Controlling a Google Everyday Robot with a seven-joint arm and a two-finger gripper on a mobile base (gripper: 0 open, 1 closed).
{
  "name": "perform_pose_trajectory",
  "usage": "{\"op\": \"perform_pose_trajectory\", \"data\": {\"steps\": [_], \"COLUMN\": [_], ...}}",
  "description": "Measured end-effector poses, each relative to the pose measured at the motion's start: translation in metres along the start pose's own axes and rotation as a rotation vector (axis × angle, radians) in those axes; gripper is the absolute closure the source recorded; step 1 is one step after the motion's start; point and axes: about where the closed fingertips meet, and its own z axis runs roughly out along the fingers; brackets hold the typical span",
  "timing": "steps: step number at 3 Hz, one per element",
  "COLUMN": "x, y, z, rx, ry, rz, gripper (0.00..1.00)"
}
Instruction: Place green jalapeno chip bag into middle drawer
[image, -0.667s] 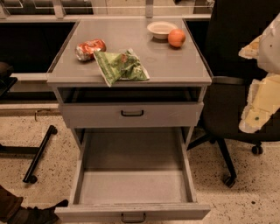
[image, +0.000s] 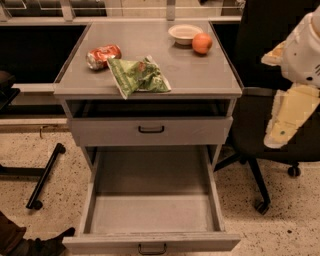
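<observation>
The green jalapeno chip bag (image: 139, 75) lies flat on the cabinet top (image: 200, 75), near its front edge and left of centre. Below it, the middle drawer (image: 150, 212) is pulled fully out, and its grey floor is bare. My arm and gripper (image: 281, 131) hang at the right edge of the view, beside the cabinet and higher than its top. The gripper is well to the right of the bag and holds nothing that I can see.
A crushed red-orange can (image: 102, 56) lies just left of the bag. A white bowl (image: 184, 33) and an orange (image: 202, 43) sit at the back right. The shallower upper drawer (image: 150, 130) is slightly open. A black office chair (image: 260, 125) stands to the right.
My arm has shifted slightly to the left. The bag, the drawers and the other objects have not moved.
</observation>
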Motion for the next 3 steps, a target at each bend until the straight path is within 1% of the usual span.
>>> {"op": "perform_pose_trajectory", "data": {"steps": [1, 2, 3], "x": [-0.036, -0.079, -0.079], "y": [-0.025, -0.043, -0.043], "z": [0.038, 0.095, 0.094], "rx": [-0.032, -0.133, -0.132], "ry": [-0.061, -0.158, -0.158], "rz": [-0.107, -0.208, -0.208], "gripper": [0.0, 0.0, 0.0]}}
